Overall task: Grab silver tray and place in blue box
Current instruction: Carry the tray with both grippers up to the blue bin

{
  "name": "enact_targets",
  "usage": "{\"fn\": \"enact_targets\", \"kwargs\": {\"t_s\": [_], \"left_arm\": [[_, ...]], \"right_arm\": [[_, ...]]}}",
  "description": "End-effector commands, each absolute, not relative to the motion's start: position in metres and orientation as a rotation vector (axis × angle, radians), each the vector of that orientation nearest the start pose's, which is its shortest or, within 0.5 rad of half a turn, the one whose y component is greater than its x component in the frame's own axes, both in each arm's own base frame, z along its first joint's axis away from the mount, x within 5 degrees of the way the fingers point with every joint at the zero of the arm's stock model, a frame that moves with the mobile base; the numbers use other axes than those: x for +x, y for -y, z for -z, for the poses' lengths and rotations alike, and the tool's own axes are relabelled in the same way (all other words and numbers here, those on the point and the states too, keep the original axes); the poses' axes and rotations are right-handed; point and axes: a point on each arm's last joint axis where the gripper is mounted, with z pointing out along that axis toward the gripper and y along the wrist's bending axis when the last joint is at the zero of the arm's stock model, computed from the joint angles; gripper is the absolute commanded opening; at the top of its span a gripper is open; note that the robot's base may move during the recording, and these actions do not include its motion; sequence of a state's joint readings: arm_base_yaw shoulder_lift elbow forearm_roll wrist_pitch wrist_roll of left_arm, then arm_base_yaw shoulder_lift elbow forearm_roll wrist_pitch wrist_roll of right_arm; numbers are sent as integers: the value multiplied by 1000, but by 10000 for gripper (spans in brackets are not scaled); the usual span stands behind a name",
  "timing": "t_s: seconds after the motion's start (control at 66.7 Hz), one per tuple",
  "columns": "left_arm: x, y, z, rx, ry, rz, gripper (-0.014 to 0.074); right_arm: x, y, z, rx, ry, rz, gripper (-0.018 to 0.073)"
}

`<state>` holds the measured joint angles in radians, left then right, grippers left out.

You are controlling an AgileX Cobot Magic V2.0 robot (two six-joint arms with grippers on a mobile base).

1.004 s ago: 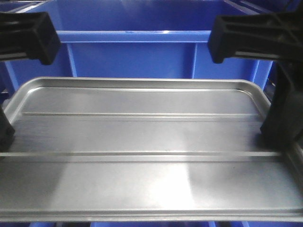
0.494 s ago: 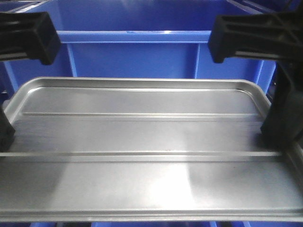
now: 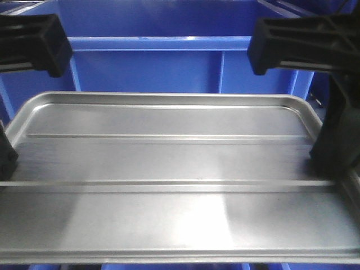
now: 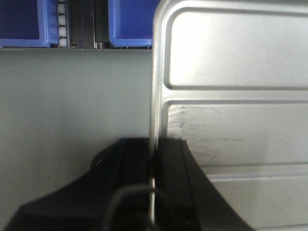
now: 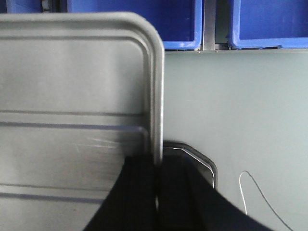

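Note:
The silver tray (image 3: 169, 163) fills the lower front view and is held level above the grey table. My left gripper (image 4: 153, 161) is shut on the tray's left rim, one finger outside the rim and one inside. It shows as a black finger at the left edge (image 3: 4, 156). My right gripper (image 5: 157, 173) is shut on the tray's right rim in the same way (image 3: 331, 143). The blue box (image 3: 163, 62) stands just beyond the tray's far edge, its thick rim and ribbed front wall facing me.
Black arm blocks hang at the top left (image 3: 31, 42) and top right (image 3: 304, 42) of the front view. More blue crates (image 4: 24, 21) (image 5: 269, 24) line the far side of the grey table (image 4: 72, 96). A thin wire (image 5: 255, 190) lies on the table.
The blue box's vertical ribs have slid to the left in the front view. The tray and both grippers keep the same place in the picture.

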<state>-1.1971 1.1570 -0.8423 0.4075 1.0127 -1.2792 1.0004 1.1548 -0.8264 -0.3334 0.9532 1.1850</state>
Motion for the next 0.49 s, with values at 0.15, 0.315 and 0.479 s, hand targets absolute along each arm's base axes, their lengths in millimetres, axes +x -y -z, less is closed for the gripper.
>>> {"fn": "enact_targets", "kwargs": {"t_s": [0.15, 0.315, 0.479], "left_arm": [[103, 178, -296, 109, -2605, 328, -6], [103, 178, -296, 109, -2605, 328, -6], [103, 178, -296, 109, -2605, 328, -6]], "right_arm": [[133, -160, -292, 31, -2614, -327, 54], [133, -160, -292, 31, -2614, -327, 54], [133, -160, -292, 31, -2614, -327, 54]]}}
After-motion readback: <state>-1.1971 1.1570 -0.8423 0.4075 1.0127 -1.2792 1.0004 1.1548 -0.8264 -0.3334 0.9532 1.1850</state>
